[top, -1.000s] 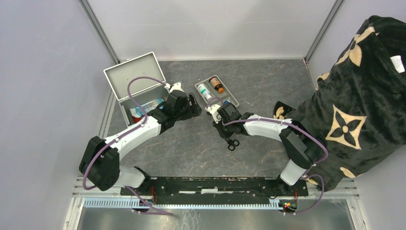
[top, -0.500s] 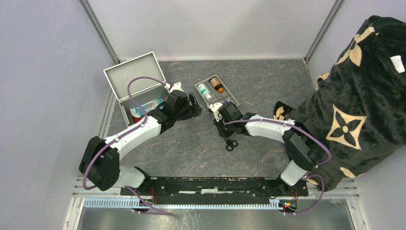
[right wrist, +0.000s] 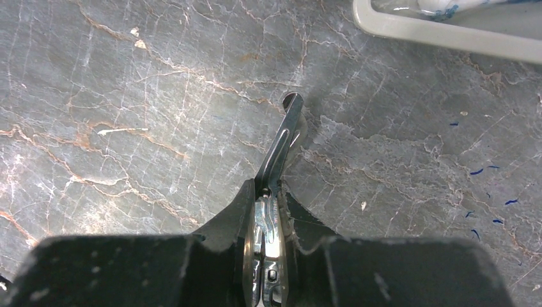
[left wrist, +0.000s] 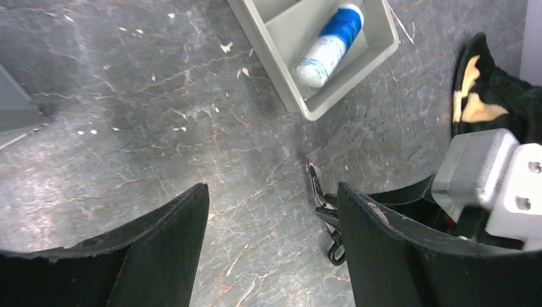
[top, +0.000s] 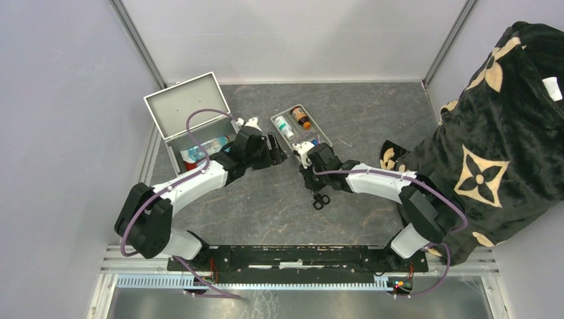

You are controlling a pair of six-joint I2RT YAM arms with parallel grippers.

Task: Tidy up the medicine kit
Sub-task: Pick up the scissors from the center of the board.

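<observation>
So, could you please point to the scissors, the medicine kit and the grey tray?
scissors (right wrist: 280, 144), right wrist view, on the closed blades.
medicine kit (top: 185, 103), top view, on the open lid.
grey tray (left wrist: 284, 32), left wrist view, on its bare floor.

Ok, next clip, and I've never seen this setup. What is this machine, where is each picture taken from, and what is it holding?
These are two robot arms bolted at the near edge of the table. The wide picture looks down from above; the other two come from a camera on each wrist. On the table sit the open medicine kit, a grey tray with small bottles, and dark patterned cloth at the right. The right claw is shut on a pair of scissors, tip pointing towards the tray. The left claw is open and empty, near the tray.
</observation>
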